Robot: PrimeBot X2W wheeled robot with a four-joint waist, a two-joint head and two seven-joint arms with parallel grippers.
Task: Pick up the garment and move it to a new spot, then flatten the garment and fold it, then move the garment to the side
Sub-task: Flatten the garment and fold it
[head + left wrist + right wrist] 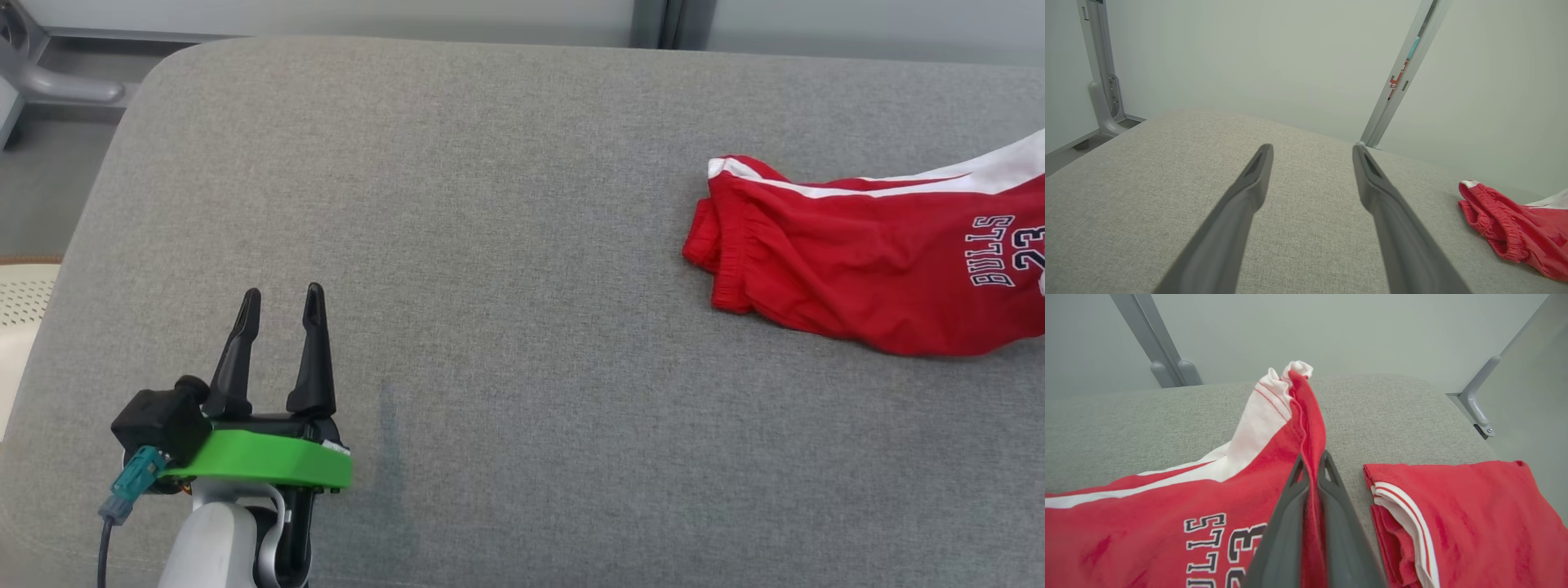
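The garment [857, 261] is a pair of red shorts with white stripes and "BULLS 23" printed on it, lying rumpled on the grey cushion [506, 245] at the right edge of the head view. In the right wrist view my right gripper [1312, 457] is shut on a raised fold of the garment [1167, 514], with red and white cloth bunched up past the fingertips. My left gripper [282, 292] hovers open over bare cushion at the lower left, far from the cloth. In the left wrist view the left gripper [1312, 148] has nothing between its fingers, and the garment's [1515, 228] elastic waistband lies at the right.
A folded red cloth with a white stripe [1474, 510] lies just right of my right fingers; whether it is a separate piece I cannot tell. Grey metal frame posts [1155, 343] stand behind the cushion. The cushion's rounded corner [163, 82] drops to the floor at the left.
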